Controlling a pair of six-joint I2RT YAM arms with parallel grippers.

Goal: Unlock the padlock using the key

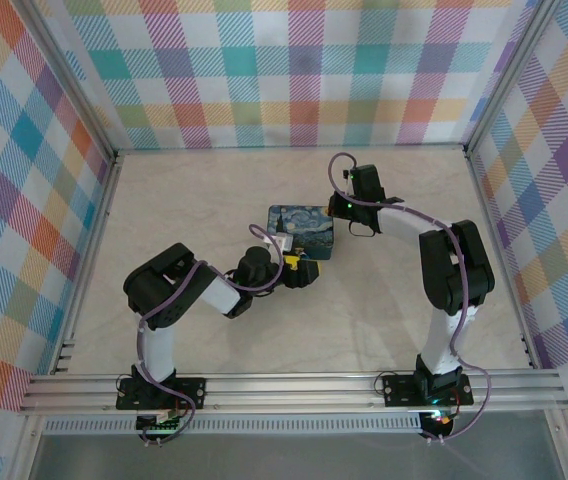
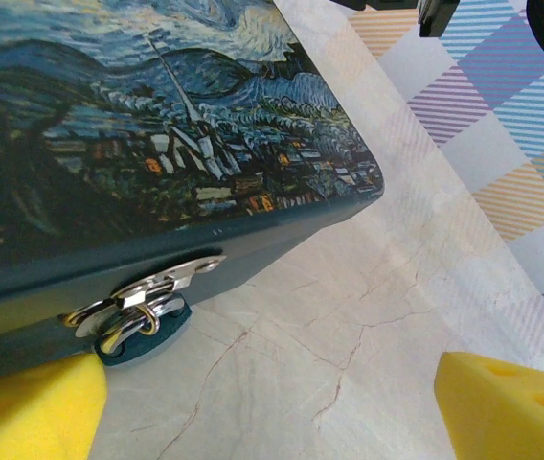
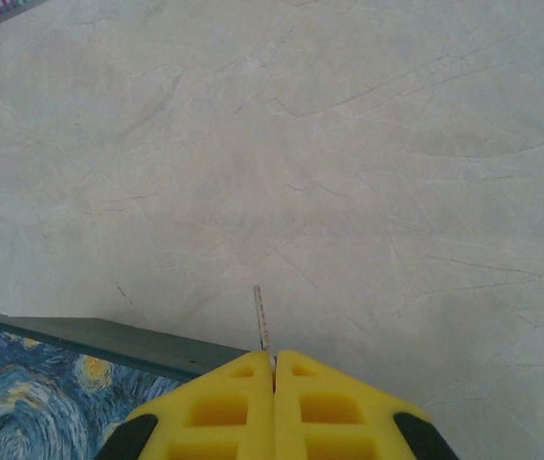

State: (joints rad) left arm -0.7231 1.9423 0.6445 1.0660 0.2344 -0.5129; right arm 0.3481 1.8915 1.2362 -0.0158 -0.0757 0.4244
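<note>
A pale marble-patterned table (image 1: 214, 335) with thin dark veins lay evenly lit. Pastel plaid walls enclosed it: a back wall (image 1: 294, 70), left wall (image 1: 14, 200) and right wall (image 1: 564, 200). Silver metal rails (image 1: 294, 388) ran along its near edge.
</note>
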